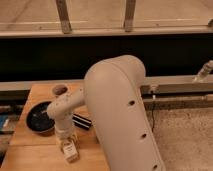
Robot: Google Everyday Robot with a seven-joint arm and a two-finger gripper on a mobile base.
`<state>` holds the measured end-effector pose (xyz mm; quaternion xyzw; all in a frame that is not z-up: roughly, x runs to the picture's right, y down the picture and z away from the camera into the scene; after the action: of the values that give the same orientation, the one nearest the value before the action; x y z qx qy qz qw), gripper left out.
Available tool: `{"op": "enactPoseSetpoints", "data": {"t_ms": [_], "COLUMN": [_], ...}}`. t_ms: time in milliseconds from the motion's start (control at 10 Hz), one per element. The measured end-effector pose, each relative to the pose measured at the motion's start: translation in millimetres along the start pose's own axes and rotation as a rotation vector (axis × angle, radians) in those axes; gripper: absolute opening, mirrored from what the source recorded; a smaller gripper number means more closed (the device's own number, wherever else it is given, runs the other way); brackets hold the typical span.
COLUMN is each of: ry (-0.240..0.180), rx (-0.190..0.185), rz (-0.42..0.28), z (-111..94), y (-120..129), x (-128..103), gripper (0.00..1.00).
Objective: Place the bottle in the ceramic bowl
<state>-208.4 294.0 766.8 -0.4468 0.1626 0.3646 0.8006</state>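
The gripper hangs from the white arm, low over the wooden table near its front edge. The small white bottle, with a pale label and yellowish marks, is right at the gripper's tip, at table level. Whether it is being held does not show. The dark glossy ceramic bowl sits on the table to the upper left of the gripper, about a hand's width from the bottle. The arm covers part of its right rim.
A small brownish cup stands at the back of the table. A black ribbed bar lies to the right of the bowl, partly under the arm. The big arm link hides the table's right side. Speckled floor lies at the right.
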Motion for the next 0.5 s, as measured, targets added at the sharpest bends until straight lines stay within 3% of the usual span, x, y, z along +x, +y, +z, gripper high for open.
{"op": "enactPoseSetpoints", "data": {"t_ms": [200,500], "ry": [-0.051,-0.147], "rx": [0.032,0.106], "rz": [0.009,0.030], "z": [-17.9,-75.8], "y": [-3.4,-9.4], "x": [0.9,3.1], "gripper": [0.00,0.00]}}
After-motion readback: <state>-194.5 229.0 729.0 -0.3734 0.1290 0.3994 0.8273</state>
